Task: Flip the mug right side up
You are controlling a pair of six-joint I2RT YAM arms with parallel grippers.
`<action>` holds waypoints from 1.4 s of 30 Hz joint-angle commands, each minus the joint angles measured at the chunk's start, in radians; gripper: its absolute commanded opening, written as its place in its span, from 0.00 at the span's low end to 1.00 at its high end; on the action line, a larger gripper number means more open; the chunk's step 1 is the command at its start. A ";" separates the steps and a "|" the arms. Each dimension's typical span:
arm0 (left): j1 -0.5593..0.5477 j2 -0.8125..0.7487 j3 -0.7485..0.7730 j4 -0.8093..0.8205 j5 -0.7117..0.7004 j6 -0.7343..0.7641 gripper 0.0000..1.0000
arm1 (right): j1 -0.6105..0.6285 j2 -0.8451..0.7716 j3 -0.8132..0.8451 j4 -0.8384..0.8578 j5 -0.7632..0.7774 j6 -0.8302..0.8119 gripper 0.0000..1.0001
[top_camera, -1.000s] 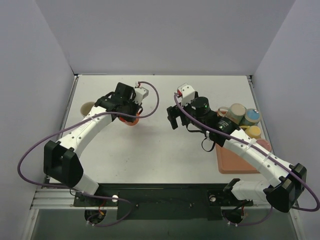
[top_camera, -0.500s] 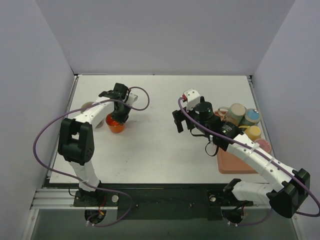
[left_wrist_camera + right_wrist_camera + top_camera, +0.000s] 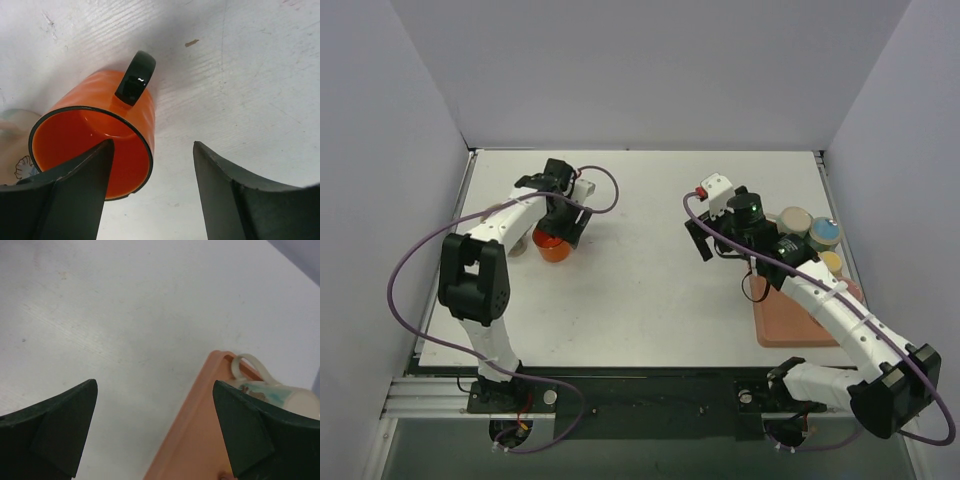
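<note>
The white table fills both wrist views. A salmon tray comes in from the lower right, partly under and beyond the right-hand finger of the right gripper. That gripper's jaws are spread wide with bare tabletop and the tray's edge between them.

The left gripper is also released, its jaws well apart. The orange mug sits at its left-hand finger. The mug's black-edged mouth opens toward the wrist camera, so the glossy inside shows, and it seems to stand on its base. That finger's tip overlaps the rim and the opening. It is unclear whether it touches the mug or only hangs above it. The mug's right side reaches into the gap between the jaws, while the other finger stands clear of it over bare table. The black handle points away from the jaws, on the mug's far side.

A white mug with a teal print lies on the tray, just beyond the right gripper's right-hand finger.
</note>
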 commanded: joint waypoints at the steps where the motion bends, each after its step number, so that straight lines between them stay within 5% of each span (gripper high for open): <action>1: 0.010 -0.113 0.093 -0.011 0.090 0.020 0.75 | -0.076 0.074 0.154 -0.166 0.013 -0.306 0.94; 10: 0.007 -0.399 -0.060 0.131 0.268 0.023 0.77 | -0.216 0.566 0.727 -0.687 0.072 -0.386 0.90; 17: 0.007 -0.467 -0.113 0.165 0.303 0.022 0.78 | -0.337 0.809 0.903 -0.784 0.015 -0.335 0.90; 32: 0.004 -0.488 -0.153 0.188 0.369 0.023 0.77 | -0.434 1.065 0.985 -0.821 0.102 -0.389 0.88; 36: 0.004 -0.493 -0.157 0.190 0.369 0.020 0.77 | -0.449 1.098 0.989 -0.870 0.079 -0.401 0.74; 39: 0.004 -0.501 -0.160 0.196 0.369 0.020 0.77 | -0.460 1.102 0.986 -0.904 0.073 -0.398 0.44; 42: 0.004 -0.502 -0.160 0.201 0.372 0.022 0.77 | -0.466 1.090 0.966 -0.904 0.071 -0.409 0.38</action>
